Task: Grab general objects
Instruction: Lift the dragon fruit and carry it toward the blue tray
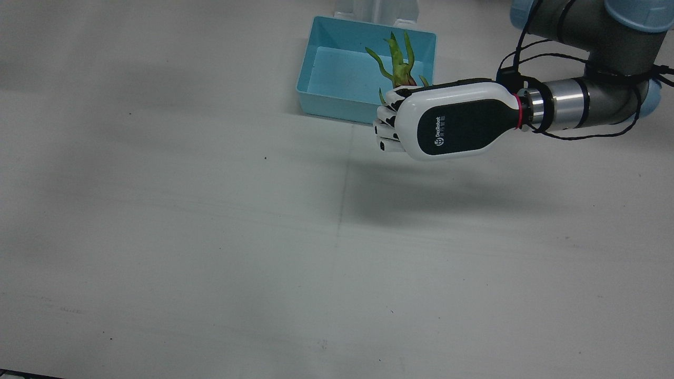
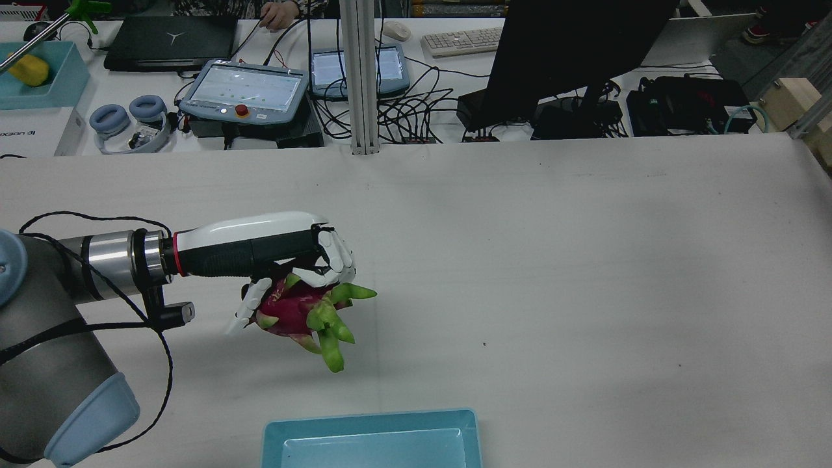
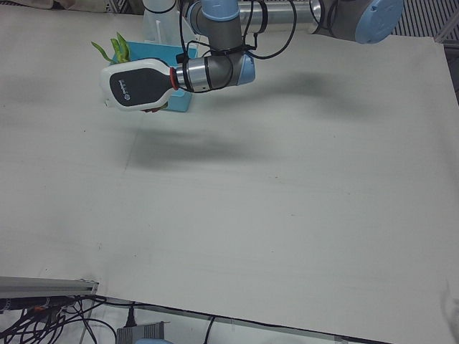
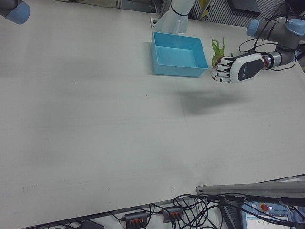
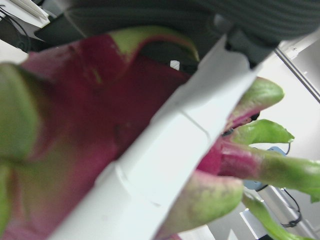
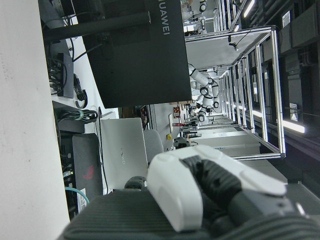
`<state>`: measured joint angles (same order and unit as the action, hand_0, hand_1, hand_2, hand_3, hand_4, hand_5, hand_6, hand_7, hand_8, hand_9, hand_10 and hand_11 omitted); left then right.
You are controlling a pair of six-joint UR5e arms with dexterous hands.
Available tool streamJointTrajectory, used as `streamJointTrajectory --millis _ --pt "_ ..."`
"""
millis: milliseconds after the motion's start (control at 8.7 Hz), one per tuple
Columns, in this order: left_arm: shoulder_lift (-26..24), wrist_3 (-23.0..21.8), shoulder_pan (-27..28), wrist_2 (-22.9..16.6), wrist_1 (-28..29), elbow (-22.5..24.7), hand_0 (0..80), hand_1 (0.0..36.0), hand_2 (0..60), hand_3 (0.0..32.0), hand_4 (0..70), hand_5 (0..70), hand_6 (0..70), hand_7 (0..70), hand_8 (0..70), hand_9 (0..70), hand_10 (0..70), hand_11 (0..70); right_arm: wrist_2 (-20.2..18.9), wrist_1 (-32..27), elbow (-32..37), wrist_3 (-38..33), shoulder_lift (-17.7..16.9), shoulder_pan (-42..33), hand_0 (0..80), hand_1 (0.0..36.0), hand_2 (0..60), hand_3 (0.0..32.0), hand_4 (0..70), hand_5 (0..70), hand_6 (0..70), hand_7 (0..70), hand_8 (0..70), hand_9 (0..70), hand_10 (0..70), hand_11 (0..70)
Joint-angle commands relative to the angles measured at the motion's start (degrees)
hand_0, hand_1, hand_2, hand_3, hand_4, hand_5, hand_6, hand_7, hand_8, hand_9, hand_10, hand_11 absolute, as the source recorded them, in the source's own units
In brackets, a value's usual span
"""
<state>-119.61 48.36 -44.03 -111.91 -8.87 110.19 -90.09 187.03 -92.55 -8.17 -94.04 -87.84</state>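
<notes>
My left hand [image 2: 260, 247] is shut on a dragon fruit [image 2: 296, 312], magenta with green scales, and holds it in the air, palm down. In the front view the hand [image 1: 447, 123] hovers at the near right corner of the blue bin [image 1: 316, 52], and the fruit's green tips [image 1: 400, 60] stick out behind it over the bin. The left hand view is filled by the fruit [image 5: 75, 125] with a white finger [image 5: 165, 150] across it. Of my right hand, only a part [image 6: 200, 190] shows, in its own view; its fingers are unclear.
The blue bin [image 2: 370, 442] stands at the robot's edge of the table, in front of the white pedestal. Beyond the far edge, a desk holds a monitor [image 2: 572, 52], pendants and cables. The white table [image 1: 210, 237] spreads wide in front of the bin.
</notes>
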Motion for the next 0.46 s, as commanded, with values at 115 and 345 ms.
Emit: streamJointTrajectory --millis 115,345 --pt "-1.0 -2.6 11.2 -0.6 7.4 2.5 80.0 36.0 60.0 0.0 70.0 70.0 70.0 70.0 70.0 70.0 70.0 70.0 0.0 0.0 0.0 0.0 0.0 -0.1 0.0 0.0 0.0 0.0 0.0 0.0 0.0 0.0 0.0 0.0 0.0 0.0" --pt "-1.7 -3.0 17.3 -0.7 10.0 4.2 80.0 36.0 60.0 0.0 70.0 70.0 70.0 70.0 70.0 70.0 70.0 70.0 0.0 0.0 0.0 0.0 0.0 -0.1 0.0 0.0 0.0 0.0 0.0 0.0 0.0 0.0 0.0 0.0 0.0 0.0"
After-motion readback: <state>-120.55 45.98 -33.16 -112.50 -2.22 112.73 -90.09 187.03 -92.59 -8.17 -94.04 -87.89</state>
